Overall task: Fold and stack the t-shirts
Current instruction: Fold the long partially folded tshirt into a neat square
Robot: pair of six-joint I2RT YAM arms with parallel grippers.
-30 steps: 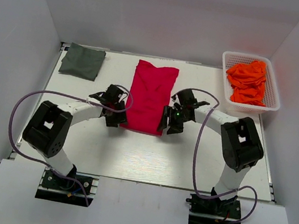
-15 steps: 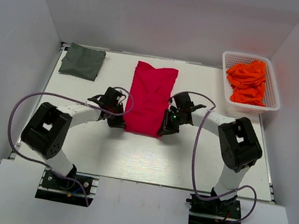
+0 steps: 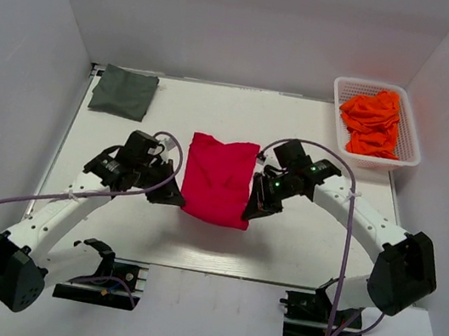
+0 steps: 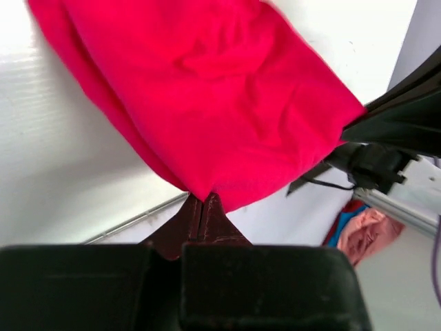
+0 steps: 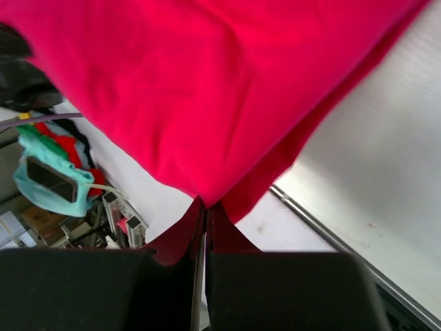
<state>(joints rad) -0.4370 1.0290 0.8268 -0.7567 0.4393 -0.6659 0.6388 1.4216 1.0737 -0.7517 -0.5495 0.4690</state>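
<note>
The crimson red t-shirt (image 3: 218,178) hangs lifted above the middle of the table, its near corners pinched. My left gripper (image 3: 178,199) is shut on its near left corner, and the wrist view shows the red cloth (image 4: 207,96) spreading away from the closed tips (image 4: 201,201). My right gripper (image 3: 248,211) is shut on the near right corner, with red fabric (image 5: 207,89) fanning out from its tips (image 5: 205,205). A folded dark grey-green t-shirt (image 3: 124,91) lies flat at the far left corner. Several bright orange t-shirts (image 3: 372,121) are piled in the basket.
The white mesh basket (image 3: 412,135) stands at the far right edge of the white table (image 3: 297,249). White walls enclose the table on the left, back and right. Both arm bases sit at the near edge.
Both grippers closed on the near corners of the red t-shirt, then lifted and pulled them toward the near side. The shirt now looks shorter, its far edge drawn away from the back of the table.
</note>
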